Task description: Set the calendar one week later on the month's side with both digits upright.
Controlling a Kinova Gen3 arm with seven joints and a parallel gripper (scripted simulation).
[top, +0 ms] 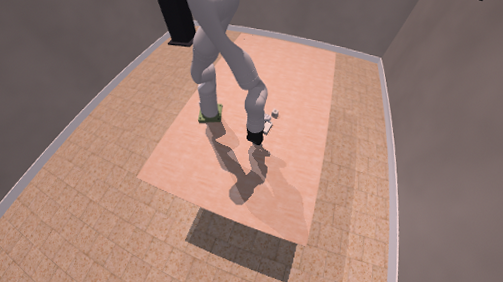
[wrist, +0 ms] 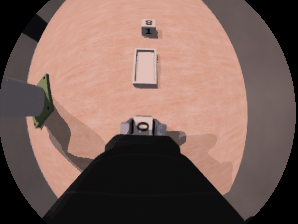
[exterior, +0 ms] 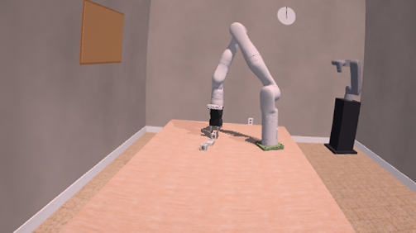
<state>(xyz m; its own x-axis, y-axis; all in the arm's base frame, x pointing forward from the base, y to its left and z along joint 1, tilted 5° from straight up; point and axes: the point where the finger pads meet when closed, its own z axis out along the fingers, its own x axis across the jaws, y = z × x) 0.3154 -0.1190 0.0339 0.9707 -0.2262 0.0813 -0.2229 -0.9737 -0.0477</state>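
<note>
Tool [top: 256, 143] [exterior: 214, 135] [wrist: 143, 124] stands part-open astride the 0 cube [exterior: 214, 136] [wrist: 143, 124], hold impossible to tell, with room before the tray edge [top: 268, 128] [exterior: 209, 143] [wrist: 144, 85].

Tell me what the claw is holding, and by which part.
Cannot be told for sure: the claw has a finger beside each of two opposite sides of the "0" cube.

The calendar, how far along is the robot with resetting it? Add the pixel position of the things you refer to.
Early, by the look of it. Both cubes are out of the tray [wrist: 134, 67], which lies flat on the table. One cube [wrist: 148, 26] stands beyond it; the gripper [wrist: 143, 124] has its fingers around the other, the cube showing 0 [wrist: 143, 124], though its grip isn't certain. Both cubes still need to go in side by side, digits upright.
</note>
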